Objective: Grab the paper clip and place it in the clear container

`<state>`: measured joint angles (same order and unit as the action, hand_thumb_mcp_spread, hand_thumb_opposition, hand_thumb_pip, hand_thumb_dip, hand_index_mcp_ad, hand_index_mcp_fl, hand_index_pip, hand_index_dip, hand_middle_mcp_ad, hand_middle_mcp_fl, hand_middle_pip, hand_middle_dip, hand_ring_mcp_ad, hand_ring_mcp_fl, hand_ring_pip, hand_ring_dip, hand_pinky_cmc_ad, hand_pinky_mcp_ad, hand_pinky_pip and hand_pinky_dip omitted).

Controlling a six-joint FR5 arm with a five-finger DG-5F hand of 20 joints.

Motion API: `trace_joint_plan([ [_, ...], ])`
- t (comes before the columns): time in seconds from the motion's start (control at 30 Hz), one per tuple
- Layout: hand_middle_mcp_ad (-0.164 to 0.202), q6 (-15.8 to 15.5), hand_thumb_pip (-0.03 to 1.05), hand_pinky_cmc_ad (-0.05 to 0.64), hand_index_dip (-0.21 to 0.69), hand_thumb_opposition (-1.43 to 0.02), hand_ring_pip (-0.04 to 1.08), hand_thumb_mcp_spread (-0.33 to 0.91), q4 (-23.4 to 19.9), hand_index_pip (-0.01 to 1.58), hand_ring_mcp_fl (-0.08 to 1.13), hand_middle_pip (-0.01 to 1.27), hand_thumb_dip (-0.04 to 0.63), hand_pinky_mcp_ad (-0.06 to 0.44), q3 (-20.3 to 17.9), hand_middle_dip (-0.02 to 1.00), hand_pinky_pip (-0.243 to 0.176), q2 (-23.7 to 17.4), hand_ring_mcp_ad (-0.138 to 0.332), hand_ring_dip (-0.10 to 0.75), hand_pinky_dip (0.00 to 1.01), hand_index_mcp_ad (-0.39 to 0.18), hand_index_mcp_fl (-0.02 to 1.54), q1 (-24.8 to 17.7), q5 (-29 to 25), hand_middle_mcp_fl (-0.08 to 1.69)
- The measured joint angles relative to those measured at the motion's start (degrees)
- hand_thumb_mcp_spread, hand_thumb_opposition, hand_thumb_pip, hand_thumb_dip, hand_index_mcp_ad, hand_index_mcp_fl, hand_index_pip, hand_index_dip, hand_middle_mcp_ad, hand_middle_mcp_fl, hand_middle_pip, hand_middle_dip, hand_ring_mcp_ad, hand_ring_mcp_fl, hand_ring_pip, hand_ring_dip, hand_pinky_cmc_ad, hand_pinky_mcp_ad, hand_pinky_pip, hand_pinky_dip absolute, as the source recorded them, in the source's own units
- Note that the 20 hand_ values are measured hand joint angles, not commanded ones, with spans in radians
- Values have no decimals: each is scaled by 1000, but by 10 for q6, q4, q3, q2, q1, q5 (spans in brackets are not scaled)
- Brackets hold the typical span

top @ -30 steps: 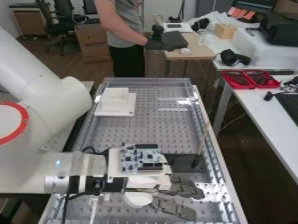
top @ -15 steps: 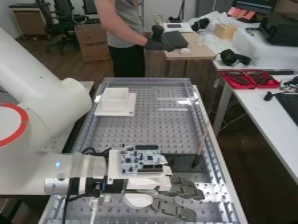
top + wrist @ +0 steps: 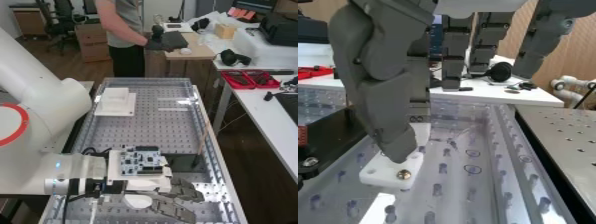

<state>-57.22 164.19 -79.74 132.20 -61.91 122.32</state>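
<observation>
Holding the dark grey robot hand [image 3: 183, 191] wide and empty, low over the clear perforated bench surface [image 3: 136, 132], probably for pinching room. And see, apparently, a thin dark oval ring around a hole, lying flat near a similar ring!

Count one white arm [image 3: 50, 102], one hand [image 3: 185, 191], one circuit board [image 3: 141, 161], one white stepped block [image 3: 116, 102], two red trays [image 3: 238, 87], two dark oval loops [image 3: 473, 169].
</observation>
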Motion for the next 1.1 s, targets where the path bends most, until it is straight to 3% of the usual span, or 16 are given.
trace_joint_plan([
  [0.43,-16,-5,552,328,3,-867,113,515,8,1230,113,120,239,251,2,202,82,2,16,126,195,-220,475,-2,-5,311],
  [1.1,-12,-1,555,328,2,-845,113,503,3,1218,112,117,236,251,-7,202,82,-8,14,124,195,-223,469,-4,-4,293],
])
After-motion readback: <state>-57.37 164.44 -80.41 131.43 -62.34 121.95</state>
